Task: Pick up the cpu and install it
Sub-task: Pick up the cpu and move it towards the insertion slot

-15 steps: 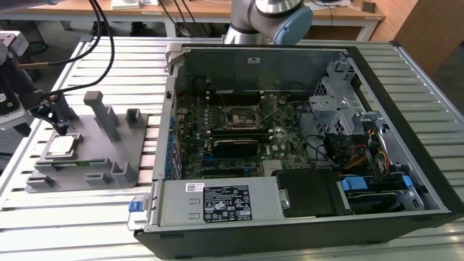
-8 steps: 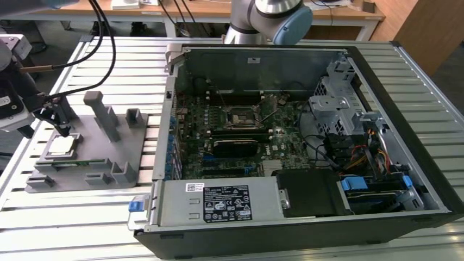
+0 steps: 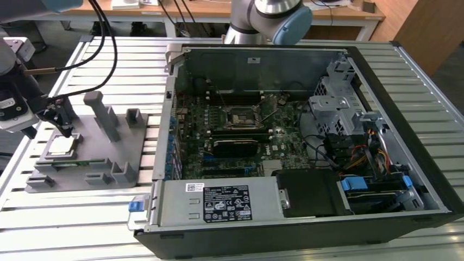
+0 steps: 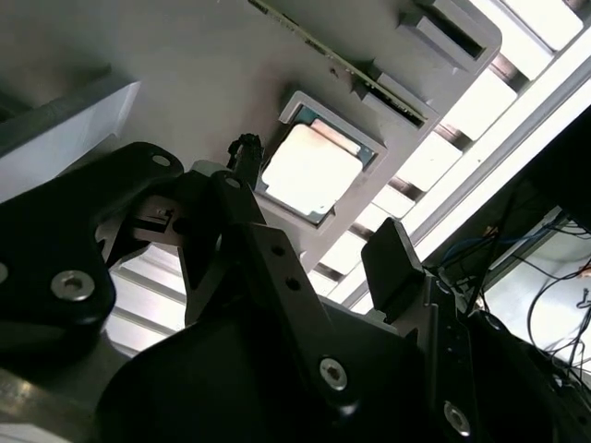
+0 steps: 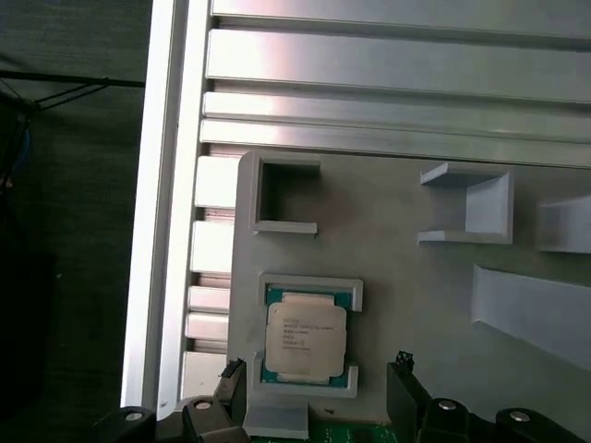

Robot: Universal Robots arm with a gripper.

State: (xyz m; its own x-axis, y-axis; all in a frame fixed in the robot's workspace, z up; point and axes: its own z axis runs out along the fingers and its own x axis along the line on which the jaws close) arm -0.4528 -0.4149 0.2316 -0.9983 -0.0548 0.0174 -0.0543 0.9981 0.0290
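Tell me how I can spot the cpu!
Find the big open computer case, then the grey holder beside it, on the exterior view's left. The cpu sits in a square pocket there: a flat, shiny silver square, unlike the long thin green memory stick next to it.

From where I stand the cpu [image 3: 62, 145] is a small, flat, square chip with a pale, shiny metal top. It lies face up and level at the left of the exterior view, a little below mid-height, on the left half of a gray holder block [image 3: 108, 149]. It is seated squarely in a shallow raised frame on that block, untouched. In both wrist views a thin green edge shows around the silver lid, and the first wrist view shows fine dark print across its middle.
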